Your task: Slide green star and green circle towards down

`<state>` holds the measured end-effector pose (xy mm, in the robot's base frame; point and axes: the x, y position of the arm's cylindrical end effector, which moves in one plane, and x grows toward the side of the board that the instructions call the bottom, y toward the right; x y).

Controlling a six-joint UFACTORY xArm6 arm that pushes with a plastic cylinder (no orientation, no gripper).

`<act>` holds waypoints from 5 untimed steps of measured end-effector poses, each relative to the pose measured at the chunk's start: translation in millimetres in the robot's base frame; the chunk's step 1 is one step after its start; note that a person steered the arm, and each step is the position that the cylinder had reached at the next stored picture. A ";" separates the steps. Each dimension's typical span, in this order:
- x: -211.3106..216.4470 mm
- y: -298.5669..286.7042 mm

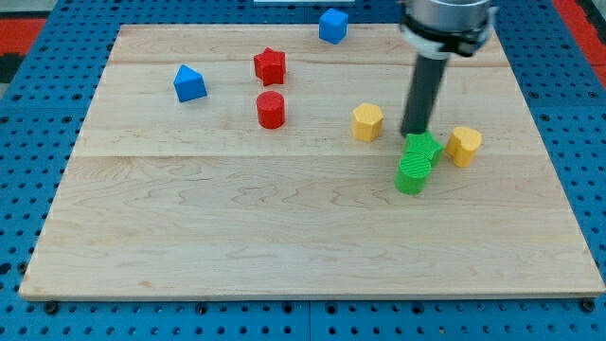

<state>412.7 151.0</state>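
The green star [423, 146] lies on the wooden board at the view's right of centre. The green circle [413, 174] sits just below it and touches it. My tip [415, 132] stands at the star's upper edge, touching or nearly touching it, and the dark rod rises from there toward the view's top.
A yellow block [367, 122] lies left of the star and another yellow block [464, 146] right of it. A red star [270, 65], a red circle [271, 110] and a blue block [189, 83] lie at upper left. A blue block [332, 26] sits at the top edge.
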 end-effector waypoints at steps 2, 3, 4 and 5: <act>38.4 6.0; 57.6 4.4; 60.9 49.4; 84.5 66.3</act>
<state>497.2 217.4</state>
